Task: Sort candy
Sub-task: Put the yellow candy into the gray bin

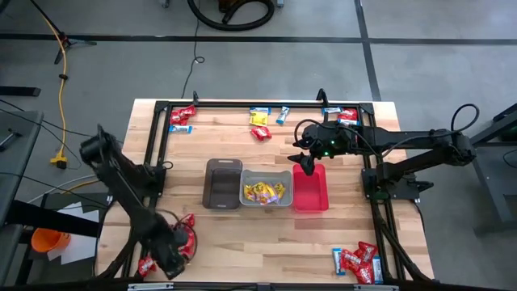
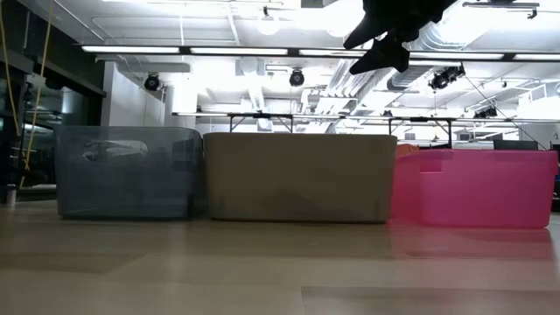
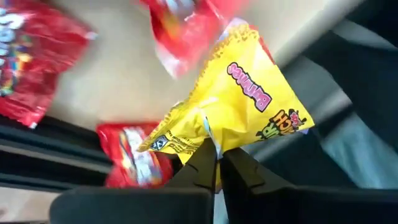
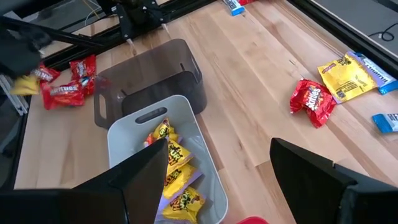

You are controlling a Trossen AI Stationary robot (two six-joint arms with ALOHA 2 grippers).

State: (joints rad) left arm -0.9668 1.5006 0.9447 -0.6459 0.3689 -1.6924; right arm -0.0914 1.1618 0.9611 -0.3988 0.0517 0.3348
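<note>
Lower left of the high view: your left gripper [image 1: 171,260] sits at the near-left corner of the surface [image 1: 242,226], clenched on a yellow packet [image 3: 239,106]. Left wrist view shows the fingers [image 3: 202,168] pinching the packet's crimped edge, rest of the wrapper fanning away from the gripper, red packets [image 3: 28,59] lying around it.

Key relation for your next move, IMO: the grey bin [image 1: 266,187] w/ the yellow candy [image 1: 263,191] is up and right of the left gripper in the high view, well apart. Brown bin [image 1: 222,183] stands between on that diagonal, so you'd carry over or past it. Left arm has the packet, so it's the one to go.

Right gripper [image 1: 304,162] hangs above the pink bin [image 1: 311,190], released, holding nothing. It's nearer the bins but empty. Right wrist view shows more candy beyond: a red packet [image 4: 313,99] and a yellow one [image 4: 348,76] on bare wood.
</note>
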